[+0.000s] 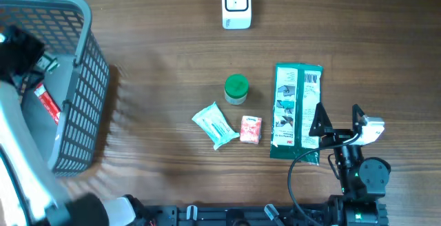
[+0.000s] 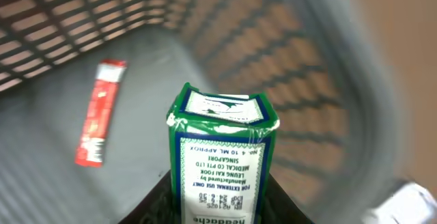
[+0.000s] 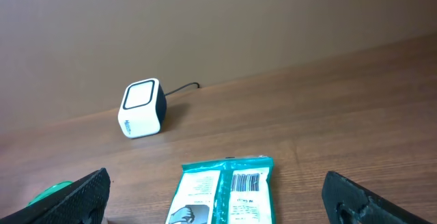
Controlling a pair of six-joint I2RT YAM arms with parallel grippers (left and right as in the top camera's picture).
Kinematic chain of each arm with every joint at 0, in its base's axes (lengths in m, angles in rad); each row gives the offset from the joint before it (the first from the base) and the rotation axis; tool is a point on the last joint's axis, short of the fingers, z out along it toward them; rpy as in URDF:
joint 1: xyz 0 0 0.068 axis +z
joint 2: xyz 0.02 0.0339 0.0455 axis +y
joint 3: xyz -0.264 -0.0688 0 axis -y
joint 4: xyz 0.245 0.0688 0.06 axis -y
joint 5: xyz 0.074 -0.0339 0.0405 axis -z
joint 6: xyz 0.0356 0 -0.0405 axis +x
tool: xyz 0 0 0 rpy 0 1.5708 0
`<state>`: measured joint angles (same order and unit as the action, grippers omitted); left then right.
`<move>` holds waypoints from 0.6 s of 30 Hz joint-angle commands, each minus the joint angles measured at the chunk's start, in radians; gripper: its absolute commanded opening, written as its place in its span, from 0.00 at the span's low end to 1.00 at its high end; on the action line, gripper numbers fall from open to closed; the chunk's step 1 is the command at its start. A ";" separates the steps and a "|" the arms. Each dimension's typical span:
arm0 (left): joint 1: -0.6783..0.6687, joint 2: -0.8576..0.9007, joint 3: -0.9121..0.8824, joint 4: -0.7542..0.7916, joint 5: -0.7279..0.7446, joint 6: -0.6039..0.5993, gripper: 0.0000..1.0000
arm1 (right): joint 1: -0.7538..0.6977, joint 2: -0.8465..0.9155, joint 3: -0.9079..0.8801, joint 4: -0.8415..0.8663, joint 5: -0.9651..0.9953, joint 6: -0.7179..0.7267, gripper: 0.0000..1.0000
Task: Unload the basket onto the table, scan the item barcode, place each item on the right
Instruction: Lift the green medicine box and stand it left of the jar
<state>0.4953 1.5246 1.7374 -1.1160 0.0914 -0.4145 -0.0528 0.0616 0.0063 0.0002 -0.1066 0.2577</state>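
Note:
My left gripper point(image 2: 222, 200) is above the grey basket point(image 1: 86, 95), shut on a green and white medicine box point(image 2: 222, 149) that stands upright between its dark fingers, printed side facing the camera. The white barcode scanner point(image 1: 236, 4) sits at the far middle of the table and also shows in the right wrist view point(image 3: 142, 108). My right gripper point(image 1: 337, 121) is open at the near right, beside the near end of a flat green packet point(image 1: 296, 109) whose barcode faces up point(image 3: 247, 183).
A red sachet point(image 2: 100, 111) lies on the basket floor. On the table are a green-capped jar point(image 1: 236, 89), a pale tissue pack point(image 1: 215, 125) and a small pink packet point(image 1: 251, 129). The basket's mesh wall point(image 2: 307, 80) rises close to the held box.

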 commanded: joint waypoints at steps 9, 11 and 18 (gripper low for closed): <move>-0.640 -0.138 -0.049 -0.154 -0.029 -0.044 0.36 | 0.001 -0.004 -0.001 0.005 0.007 0.007 1.00; -0.707 -0.115 -0.137 -0.148 -0.051 -0.077 0.36 | 0.001 -0.004 -0.001 0.005 0.006 0.006 1.00; -0.797 -0.098 -0.489 0.132 -0.052 -0.126 0.33 | 0.001 -0.004 -0.001 0.005 0.006 0.007 1.00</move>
<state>-0.2935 1.4246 1.3216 -1.0531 0.0563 -0.5182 -0.0528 0.0616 0.0063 0.0006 -0.1066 0.2577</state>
